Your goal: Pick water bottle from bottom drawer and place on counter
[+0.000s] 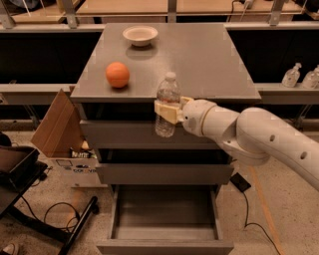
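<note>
Clamping the water bottle (pixel 166 102) upright, the gripper (pixel 167 110) hangs before the counter (pixel 199 55) edge.

Gripper (pixel 167 110) clamping water bottle (pixel 167 99) at counter (pixel 209 55) front edge, mid-frame, counter's right half bare, orange (pixel 117 74) centre-left, bowl (pixel 140 35) upper left.

A speckled beige floor (pixel 289 224) fills the lower frame, with a black cable (pixel 245 209) trailing across it at lower right. An open cardboard box (pixel 57 132) stands at left beside the grey three-drawer cabinet (pixel 164 174). Wooden bench tops (pixel 124 6) line the top edge, with dark space beneath them. Clear pump-top dispenser bottles (pixel 291 75) sit on a ledge at right. At centre frame, the gripper (pixel 167 110) clasps the water bottle (pixel 168 89).
</note>
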You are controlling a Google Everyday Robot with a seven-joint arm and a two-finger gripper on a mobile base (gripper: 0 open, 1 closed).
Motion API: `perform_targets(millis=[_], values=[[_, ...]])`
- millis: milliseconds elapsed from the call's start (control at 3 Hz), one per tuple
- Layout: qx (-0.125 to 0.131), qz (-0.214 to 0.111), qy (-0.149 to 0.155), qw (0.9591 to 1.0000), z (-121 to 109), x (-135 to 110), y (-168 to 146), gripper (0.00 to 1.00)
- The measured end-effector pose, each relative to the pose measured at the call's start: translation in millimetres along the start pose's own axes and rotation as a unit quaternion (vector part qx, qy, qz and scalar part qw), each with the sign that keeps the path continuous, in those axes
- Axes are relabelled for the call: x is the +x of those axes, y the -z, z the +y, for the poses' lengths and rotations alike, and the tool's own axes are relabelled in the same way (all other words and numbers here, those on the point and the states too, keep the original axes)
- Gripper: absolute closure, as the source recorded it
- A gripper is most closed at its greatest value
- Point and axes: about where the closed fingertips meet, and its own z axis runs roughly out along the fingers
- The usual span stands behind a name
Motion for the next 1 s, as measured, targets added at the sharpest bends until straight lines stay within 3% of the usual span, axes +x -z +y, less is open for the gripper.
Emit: perform_targets(millis=[333, 667, 1000], values=[[0.086, -0.009, 0.010, 0.9962, -33, -52, -11, 1.00], [0.086, -0.010, 0.013, 0.9961, -31, -56, -10, 1.00], [0.090, -0.019, 0.043, 0.9949, -20, -92, 1, 1.00]])
